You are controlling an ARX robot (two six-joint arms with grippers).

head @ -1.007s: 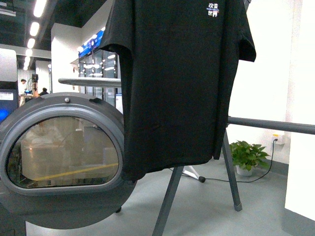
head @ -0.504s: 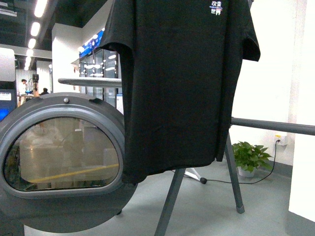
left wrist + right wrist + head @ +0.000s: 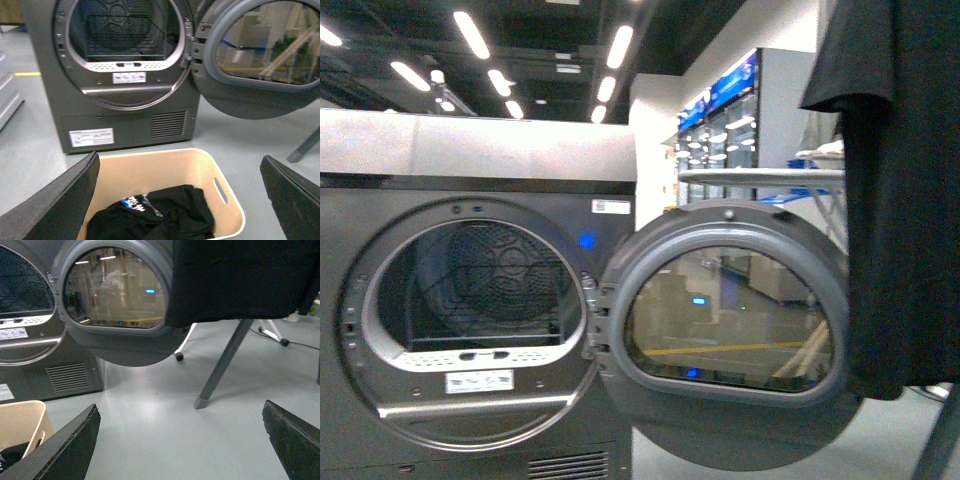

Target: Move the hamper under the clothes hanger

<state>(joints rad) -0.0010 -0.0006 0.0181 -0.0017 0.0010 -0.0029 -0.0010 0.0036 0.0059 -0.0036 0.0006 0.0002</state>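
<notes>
Judging by its look, the beige plastic hamper with rounded corners and a rolled rim (image 3: 165, 167) should be light and fairly stiff. Its smooth walls could slip in a pinch. The crumpled black garment with blue print (image 3: 160, 212) lying inside adds little weight. The rolled rim, or the slot handle hole on one side wall, looks like the surest hold, and it would probably slide across the smooth grey floor (image 3: 150, 415) rather than need lifting.

It stands on the floor just near of the dark-grey front-loading dryer (image 3: 470, 200), below the open drum. That puts it well left of the dark-grey metal tube clothes hanger (image 3: 225, 360), where a black T-shirt (image 3: 905, 200) hangs.

The left gripper (image 3: 179, 157) hovers above the bin with its fingers spread wide and empty. The right gripper (image 3: 180, 406) is equally wide and holds nothing, over bare floor between bin and rack.

The hamper's near end is cut off in both wrist views, and only one handle hole shows. The front view misses the bin and both arms altogether. Of the rack, only slanted legs are plain; its long bars are mostly behind the shirt or out of frame.
</notes>
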